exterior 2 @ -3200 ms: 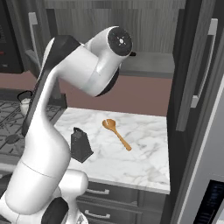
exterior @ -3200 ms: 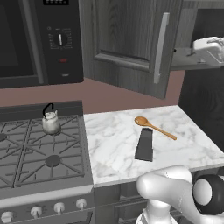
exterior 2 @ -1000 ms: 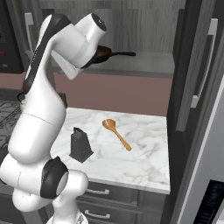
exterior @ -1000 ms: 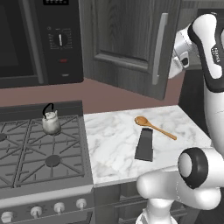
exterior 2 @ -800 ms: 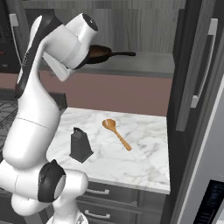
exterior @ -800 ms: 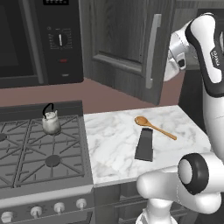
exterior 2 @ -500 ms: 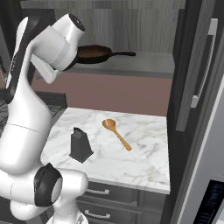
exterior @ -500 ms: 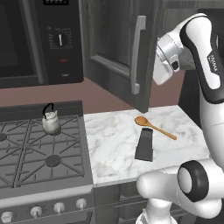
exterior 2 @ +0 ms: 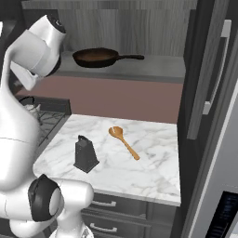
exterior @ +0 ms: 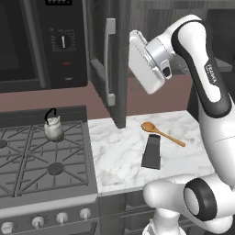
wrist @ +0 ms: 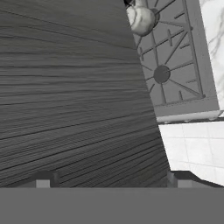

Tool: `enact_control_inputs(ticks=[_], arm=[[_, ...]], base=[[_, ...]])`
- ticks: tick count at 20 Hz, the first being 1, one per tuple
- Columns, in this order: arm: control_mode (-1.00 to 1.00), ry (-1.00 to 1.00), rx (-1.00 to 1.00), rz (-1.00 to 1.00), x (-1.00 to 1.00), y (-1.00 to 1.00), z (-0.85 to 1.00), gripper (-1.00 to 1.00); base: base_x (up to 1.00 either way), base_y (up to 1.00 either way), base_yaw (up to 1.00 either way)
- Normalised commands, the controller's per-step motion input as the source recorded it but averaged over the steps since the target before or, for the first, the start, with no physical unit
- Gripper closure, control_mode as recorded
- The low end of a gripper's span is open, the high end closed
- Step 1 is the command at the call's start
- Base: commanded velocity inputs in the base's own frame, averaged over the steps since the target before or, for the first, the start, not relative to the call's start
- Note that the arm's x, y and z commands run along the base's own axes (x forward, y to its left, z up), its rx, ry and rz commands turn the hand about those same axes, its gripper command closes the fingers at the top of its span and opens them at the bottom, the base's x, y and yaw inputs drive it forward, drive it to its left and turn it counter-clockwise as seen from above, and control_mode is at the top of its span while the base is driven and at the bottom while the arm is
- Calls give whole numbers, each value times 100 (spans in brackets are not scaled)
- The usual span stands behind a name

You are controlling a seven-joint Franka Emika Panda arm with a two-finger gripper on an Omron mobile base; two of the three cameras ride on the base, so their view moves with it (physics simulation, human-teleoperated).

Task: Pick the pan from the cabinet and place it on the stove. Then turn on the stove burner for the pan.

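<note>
The pan [exterior 2: 96, 57] (likely heavy, rigid) is best gripped by its thin handle; the end effector [wrist: 111, 180] is spread wide, empty.

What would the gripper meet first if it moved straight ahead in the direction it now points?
Most likely the cabinet door: its grey wood-grain face lies right ahead of the open gripper, apparently very close, though depth is unclear.

The cabinet door [exterior: 111, 69] is now swung much farther open than before: in the left base view it stands almost edge-on, beside the microwave [exterior: 43, 43]. The arm's hand has moved left, from the right edge of that view to just right of the door. In the right base view the pan [exterior 2: 100, 57] on the shelf is now uncovered, because the arm has moved left.
</note>
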Motion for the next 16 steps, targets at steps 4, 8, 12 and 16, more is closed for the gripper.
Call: enact_control_inputs(ticks=[4, 8, 12, 16], arm=[[-100, 0, -1, 0, -16, 48, -1, -100], [-100, 0, -3, 0, -15, 25, 0, -100], [-100, 0, -5, 0, -1, 3, 0, -100], [-100, -15, 0, 1, 3, -17, 0, -100]], base=[[0, 0, 0], [0, 0, 0], [0, 0, 0], [0, 0, 0]])
